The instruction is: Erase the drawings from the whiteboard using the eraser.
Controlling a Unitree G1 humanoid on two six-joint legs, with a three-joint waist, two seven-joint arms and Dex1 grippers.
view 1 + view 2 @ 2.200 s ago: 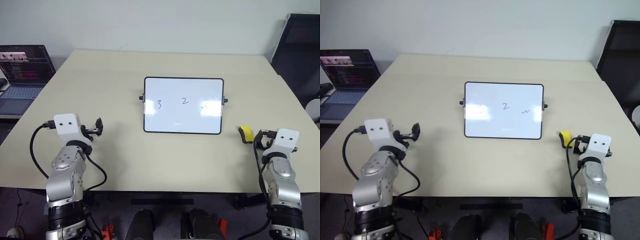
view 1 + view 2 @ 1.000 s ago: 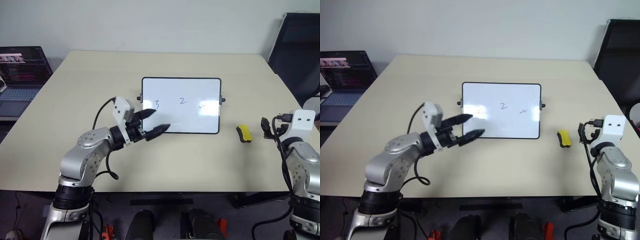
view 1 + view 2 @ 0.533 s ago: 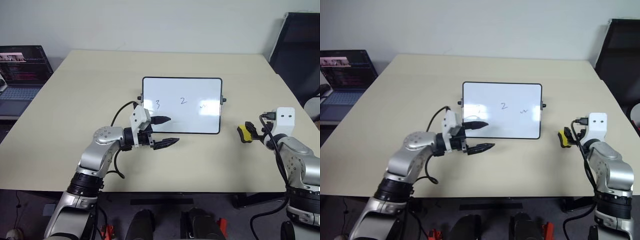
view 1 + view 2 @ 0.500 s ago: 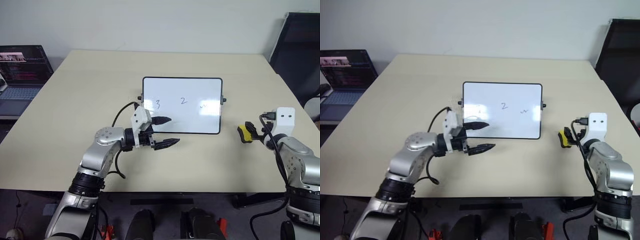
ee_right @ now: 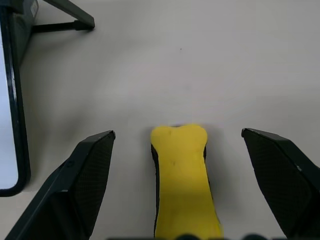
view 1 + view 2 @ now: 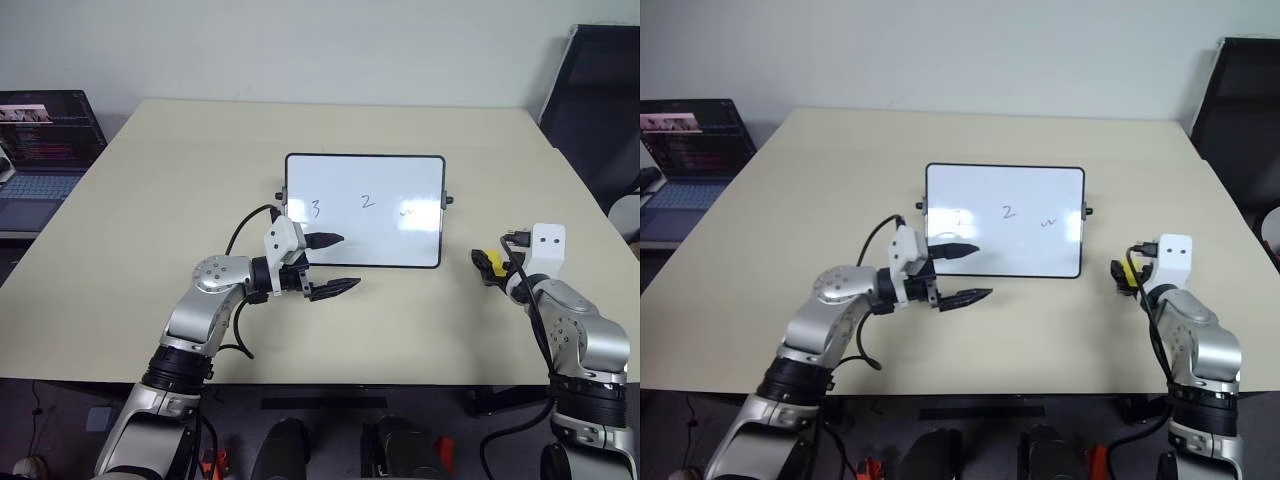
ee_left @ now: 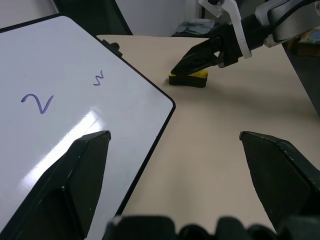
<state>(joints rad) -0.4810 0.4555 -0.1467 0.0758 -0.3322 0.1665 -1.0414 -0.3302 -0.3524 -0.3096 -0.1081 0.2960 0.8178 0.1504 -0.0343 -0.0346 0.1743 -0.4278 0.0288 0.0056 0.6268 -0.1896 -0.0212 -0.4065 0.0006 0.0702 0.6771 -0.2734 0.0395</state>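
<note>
The whiteboard lies mid-table with a "3", a "2" and a faint squiggle as the drawings. My left gripper is open at the board's near left corner, pointing right: one finger over the board's edge, the other over the table in front. The yellow eraser lies on the table to the right of the board. My right gripper is open, a finger on each side of the eraser, clear of it. In the left wrist view the eraser lies under the right gripper's fingers.
An open laptop stands on a side desk at the far left. A black chair stands beyond the table's right edge. Bare beige table surrounds the board.
My right gripper has moved left onto the eraser and now straddles it. My left gripper has rolled and moved well to the right, to the board's near left corner, then kept still.
</note>
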